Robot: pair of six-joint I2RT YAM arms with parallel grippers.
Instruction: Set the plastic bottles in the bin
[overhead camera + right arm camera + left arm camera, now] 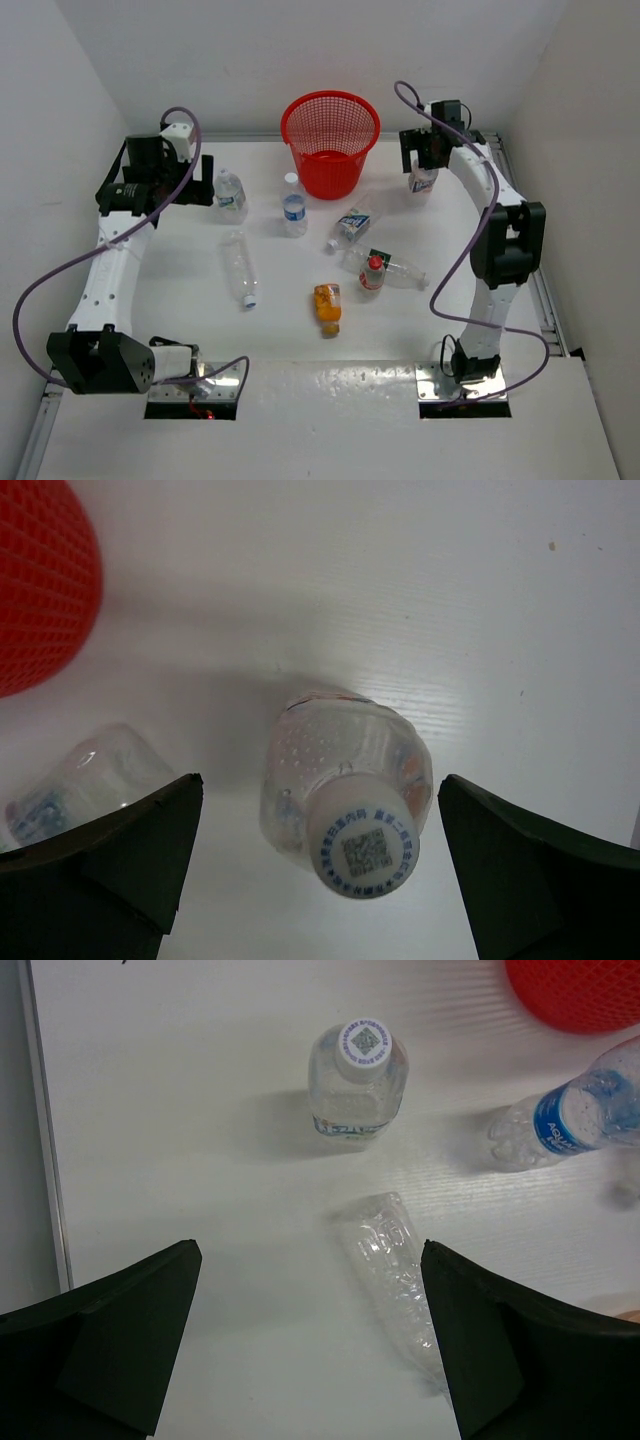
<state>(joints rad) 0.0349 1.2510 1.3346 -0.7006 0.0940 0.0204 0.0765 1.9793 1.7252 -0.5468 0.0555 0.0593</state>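
Note:
The red mesh bin (330, 140) stands at the back centre, empty as far as I can see. Clear plastic bottles lie scattered in front of it: two upright (231, 192) (293, 205), a label-less one on its side (241, 268), an orange one (327, 306), and a red-capped one (372, 272). My left gripper (310, 1260) hangs open over bare table, with the lying clear bottle (395, 1270) by its right finger and an upright bottle (358, 1080) ahead. My right gripper (320, 780) is open above an upright white-capped bottle (340, 770), a finger on each side, not touching.
White walls close in the table at the back and both sides. A metal rail (45, 1130) runs along the left edge. Another labelled bottle (350, 228) and a clear one (400, 270) lie mid-table. The bin's wall (40, 580) is close on the right gripper's left.

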